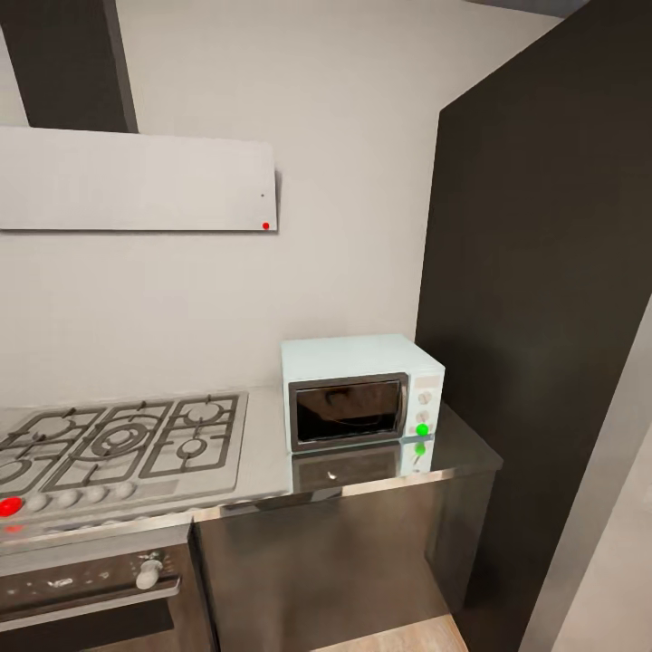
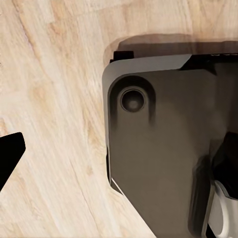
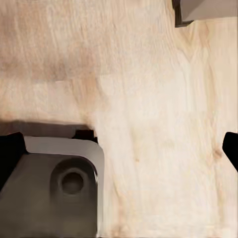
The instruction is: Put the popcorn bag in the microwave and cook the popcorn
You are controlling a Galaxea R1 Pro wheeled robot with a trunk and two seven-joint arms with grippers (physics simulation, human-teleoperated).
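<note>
The pale-blue microwave (image 1: 360, 389) stands at the right end of the grey countertop (image 1: 264, 464), its dark glass door closed. A green light (image 1: 422, 429) glows on its white knob panel. The popcorn bag and the popcorn are out of view. In the left wrist view my left gripper (image 2: 119, 158) hangs over the wood floor and my dark base, one black fingertip (image 2: 10, 159) at the frame's edge. My right gripper (image 3: 119, 148) is open above the floor, fingertips (image 3: 10, 151) far apart with nothing between them.
A steel gas hob (image 1: 118, 444) with a red light lies left of the microwave, with the black built-in oven (image 1: 86, 589) below and the white hood (image 1: 136, 179) above. A tall dark cabinet (image 1: 543, 317) closes off the right side. My grey base (image 3: 49, 191) rests on plank floor.
</note>
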